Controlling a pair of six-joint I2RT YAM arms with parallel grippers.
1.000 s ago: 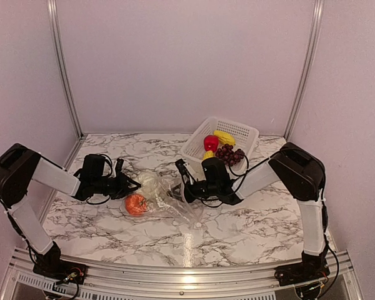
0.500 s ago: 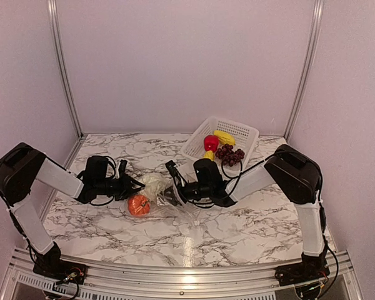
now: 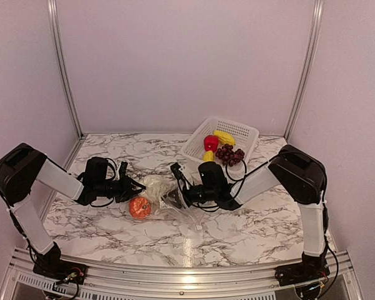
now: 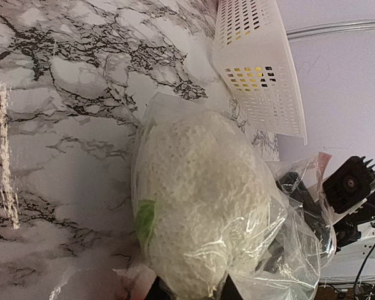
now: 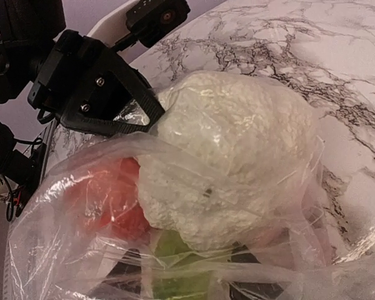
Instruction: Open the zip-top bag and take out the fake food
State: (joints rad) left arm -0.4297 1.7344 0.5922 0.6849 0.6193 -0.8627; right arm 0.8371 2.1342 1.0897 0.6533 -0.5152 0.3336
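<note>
The clear zip-top bag (image 3: pixel 175 203) lies on the marble between my two grippers. Of the fake food, it holds a white lumpy piece (image 3: pixel 154 185) with a green base and an orange round piece (image 3: pixel 139 207). My left gripper (image 3: pixel 132 186) is shut on the bag's left end, right behind the white piece (image 4: pixel 200 187); only its fingertips show around the plastic (image 4: pixel 192 290). My right gripper (image 3: pixel 176 197) reaches into the bag's mouth, open, its fingers (image 5: pixel 122 269) spread on either side of the green base (image 5: pixel 181 256) under the white piece (image 5: pixel 231 144). The orange piece (image 5: pixel 109 197) lies to the left.
A white perforated basket (image 3: pixel 244 132) stands at the back right, holding a red apple (image 3: pixel 210 142), yellow fruits (image 3: pixel 224 136) and dark grapes (image 3: pixel 230 154). In the left wrist view the basket (image 4: pixel 256 62) is beyond the bag. Walls close the table's back and sides.
My right gripper pushed left into the bag's mouth and its jaws have spread wider. The bag with its two pieces shifted slightly. The left gripper keeps its hold.
</note>
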